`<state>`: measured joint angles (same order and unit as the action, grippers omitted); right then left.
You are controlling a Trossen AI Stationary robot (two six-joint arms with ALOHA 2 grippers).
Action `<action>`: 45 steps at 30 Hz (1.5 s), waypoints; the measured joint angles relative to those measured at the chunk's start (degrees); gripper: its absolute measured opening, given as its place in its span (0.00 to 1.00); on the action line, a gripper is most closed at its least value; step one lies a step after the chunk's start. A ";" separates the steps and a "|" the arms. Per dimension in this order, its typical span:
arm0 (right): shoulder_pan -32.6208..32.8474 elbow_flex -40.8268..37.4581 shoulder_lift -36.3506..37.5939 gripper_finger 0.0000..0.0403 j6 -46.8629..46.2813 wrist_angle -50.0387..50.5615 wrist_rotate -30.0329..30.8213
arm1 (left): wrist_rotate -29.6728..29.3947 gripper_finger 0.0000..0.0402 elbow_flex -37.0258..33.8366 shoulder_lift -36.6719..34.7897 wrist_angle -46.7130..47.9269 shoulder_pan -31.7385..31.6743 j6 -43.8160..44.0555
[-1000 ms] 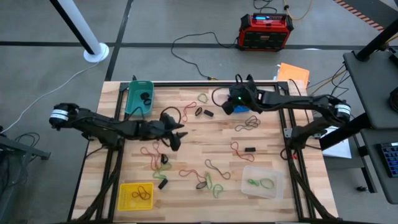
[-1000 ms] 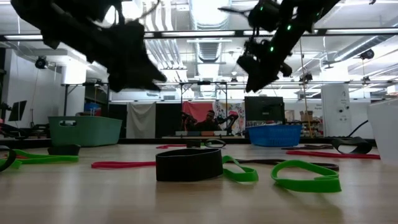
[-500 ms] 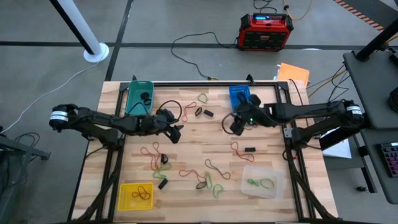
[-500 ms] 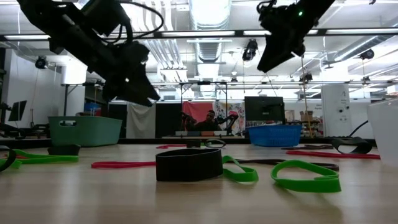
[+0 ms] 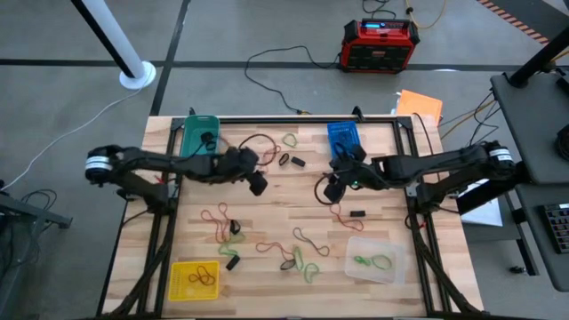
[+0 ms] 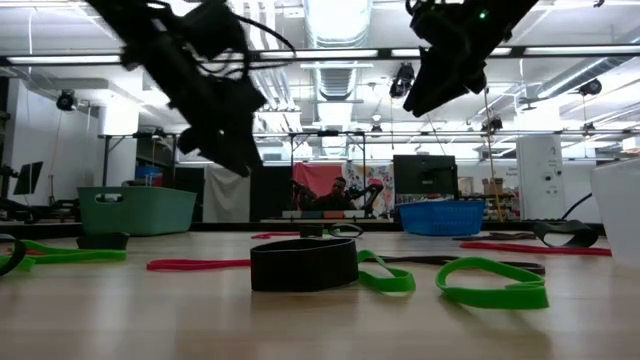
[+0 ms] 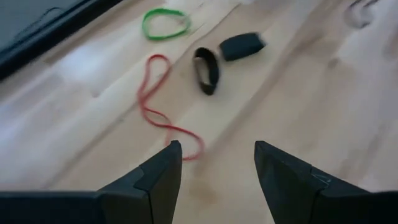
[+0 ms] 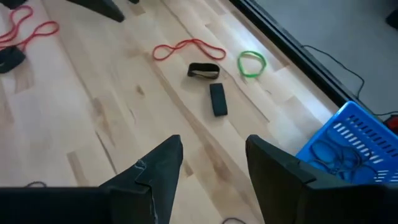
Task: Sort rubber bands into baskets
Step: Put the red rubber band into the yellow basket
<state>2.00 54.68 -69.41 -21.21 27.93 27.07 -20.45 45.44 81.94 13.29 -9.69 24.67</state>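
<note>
Both dark grippers, fingers apart and empty, have shifted — left gripper (image 5: 258,185) toward the black rubber bands (image 5: 291,161), right gripper (image 5: 332,192) off the blue plastic basket (image 5: 343,137).

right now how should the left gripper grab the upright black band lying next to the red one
Come straight down with the open left gripper and pinch across the black band, one finger inside the loop, one outside. It stands on edge as a narrow oval, so its thin wall is the easy part. The red band lies just beside it.

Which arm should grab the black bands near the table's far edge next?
Left. The left gripper hangs open closest to the two black bands, which show just ahead of its fingers; the right gripper is farther off.
</note>
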 joint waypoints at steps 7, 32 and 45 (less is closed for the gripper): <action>0.84 -0.63 -0.26 0.44 -0.68 0.53 -0.07 | 0.00 0.46 7.11 10.78 7.40 -7.01 -2.13; 1.88 -0.68 -0.23 0.46 -0.70 0.14 -0.07 | 3.43 0.46 11.20 22.79 1.62 -11.35 -2.14; 1.88 -0.91 -0.23 0.46 -0.75 0.06 -0.05 | 2.69 0.37 11.38 26.09 -0.23 -11.26 -2.85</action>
<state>3.88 53.76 -69.65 -21.96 27.99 27.02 -17.75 56.82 108.03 13.06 -20.95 21.82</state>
